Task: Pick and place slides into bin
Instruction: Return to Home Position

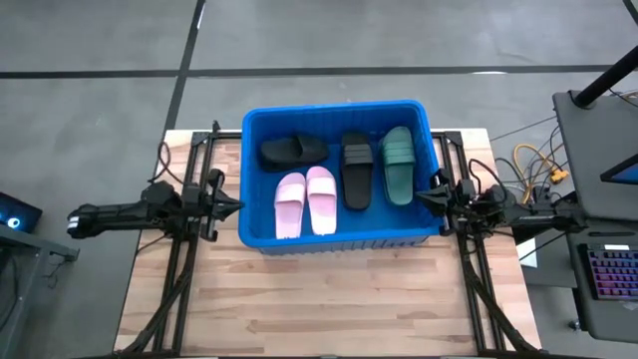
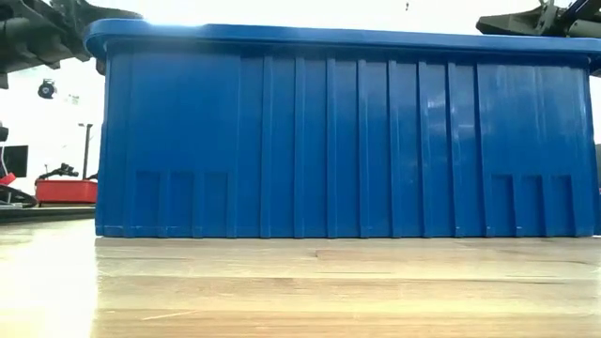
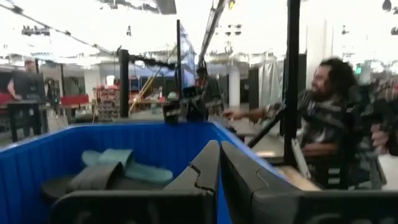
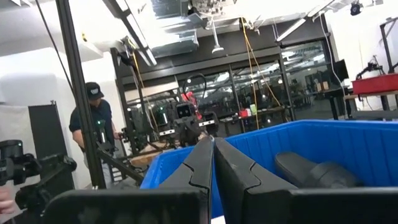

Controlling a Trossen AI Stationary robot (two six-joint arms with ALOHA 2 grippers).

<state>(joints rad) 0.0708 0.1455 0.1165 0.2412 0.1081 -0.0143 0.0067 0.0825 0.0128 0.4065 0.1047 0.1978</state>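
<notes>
The blue bin [image 1: 261,237] stands on the wooden table's far half. Inside lie a pale pink pair [image 1: 306,200], two black slides [image 1: 293,150] [image 1: 357,174] and one dark green slide [image 1: 399,164]. My left gripper [image 1: 237,204] is shut and empty, level, just outside the bin's left wall. My right gripper [image 1: 423,194] is shut and empty, level, at the bin's right rim. In the left wrist view the shut fingers [image 3: 219,163] point over the bin. In the right wrist view the shut fingers [image 4: 212,155] point at the bin's rim [image 4: 298,127].
The bin's near wall [image 2: 338,141] fills the low view. Bare wooden table [image 1: 339,299] lies in front of the bin. A desk with a keyboard [image 1: 610,274] stands right of the table. People show beyond the table in the wrist views [image 3: 323,118] [image 4: 93,130].
</notes>
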